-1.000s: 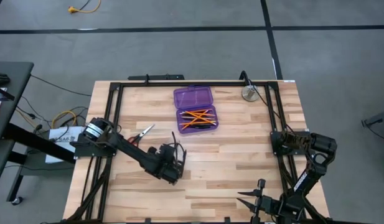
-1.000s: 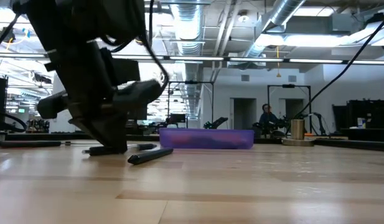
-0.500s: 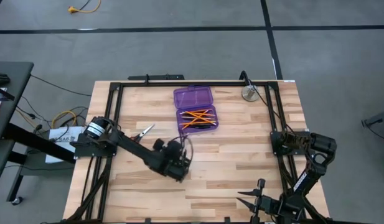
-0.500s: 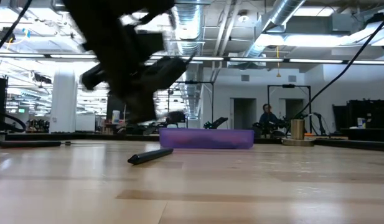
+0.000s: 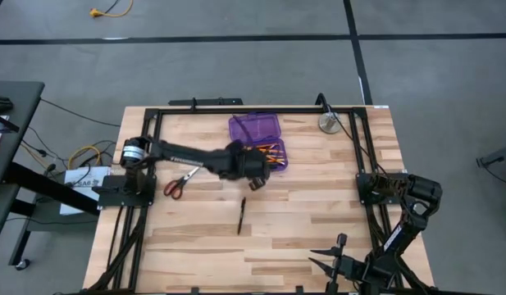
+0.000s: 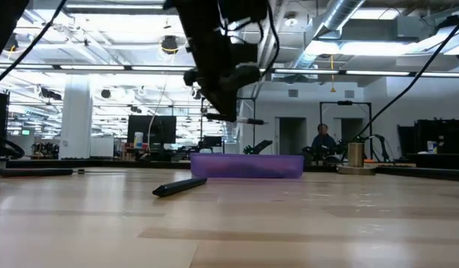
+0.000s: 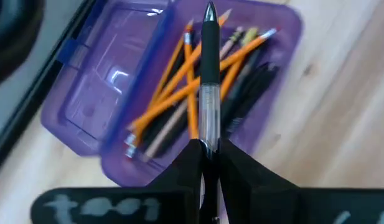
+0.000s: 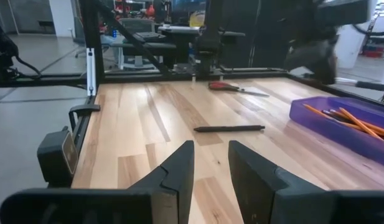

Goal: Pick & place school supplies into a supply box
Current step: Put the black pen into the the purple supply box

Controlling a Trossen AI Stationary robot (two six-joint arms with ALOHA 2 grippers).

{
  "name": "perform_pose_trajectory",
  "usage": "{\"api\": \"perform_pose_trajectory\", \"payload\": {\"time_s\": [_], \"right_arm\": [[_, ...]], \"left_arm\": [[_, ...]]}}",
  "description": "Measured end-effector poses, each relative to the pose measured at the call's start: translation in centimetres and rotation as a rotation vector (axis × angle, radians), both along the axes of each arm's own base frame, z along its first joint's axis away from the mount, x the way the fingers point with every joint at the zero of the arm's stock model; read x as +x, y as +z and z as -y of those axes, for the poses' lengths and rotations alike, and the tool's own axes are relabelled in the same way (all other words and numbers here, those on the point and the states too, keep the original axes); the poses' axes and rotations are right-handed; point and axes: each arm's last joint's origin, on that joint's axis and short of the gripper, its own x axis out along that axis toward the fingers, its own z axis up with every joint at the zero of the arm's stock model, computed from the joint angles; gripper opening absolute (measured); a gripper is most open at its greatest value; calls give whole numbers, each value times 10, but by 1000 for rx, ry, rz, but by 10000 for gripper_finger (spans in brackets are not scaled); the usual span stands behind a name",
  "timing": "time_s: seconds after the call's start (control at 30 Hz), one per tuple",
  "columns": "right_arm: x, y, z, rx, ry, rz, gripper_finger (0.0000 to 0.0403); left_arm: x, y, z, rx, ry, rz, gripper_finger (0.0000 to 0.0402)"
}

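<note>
The supply box (image 5: 255, 129), translucent purple, lies open at the table's far middle. Its near half holds orange pencils (image 7: 179, 81), black pens and a pale pencil. My left gripper (image 5: 254, 170) hangs above the box's near end, shut on a pen with a clear barrel and black grip (image 7: 208, 81). A second black pen (image 5: 242, 217) lies flat on the table nearer the front. Red-handled scissors (image 5: 180, 182) lie flat left of it. My right gripper (image 8: 210, 168) stands open near the front right, with nothing between its fingers. My left gripper pinches the pen's clear barrel (image 7: 208, 127) between its two fingers. The pen lies about level across the fingertips (image 7: 190, 155), black grip end foremost. The fingers slant down from the table's left. The pen is lifted clear, its free end (image 6: 253, 120) above the box.
A round silver metal object (image 5: 328, 123) stands at the far right, beside the black frame rail (image 5: 355, 139). Rails also run along the table's left and far sides. Bare wood lies between the loose pen and my right gripper.
My left gripper has risen from the table near the front and swung toward the far edge and right, to the box, rolling as it went. It has stayed shut, and its pen is now lifted clear. The other pen has stayed on the table.
</note>
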Motion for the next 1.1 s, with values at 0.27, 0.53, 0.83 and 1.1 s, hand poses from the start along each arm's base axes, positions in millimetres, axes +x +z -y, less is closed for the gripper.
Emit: {"api": "perform_pose_trajectory", "payload": {"time_s": [0.27,0.53,0.83,1.1], "right_arm": [[0,-1,0,-3,12,-28,95],[0,-1,0,1,17,-39,95],[0,-2,0,0,17,-39,95],[4,-11,1,-15,4,-48,95]], "left_arm": [[-1,-1,-39,-32,-84,-84,34],[-2,-1,-42,-13,-118,-108,78],[-1,0,-37,-35,-52,-60,124],[1,0,4,-76,-19,17,130]]}}
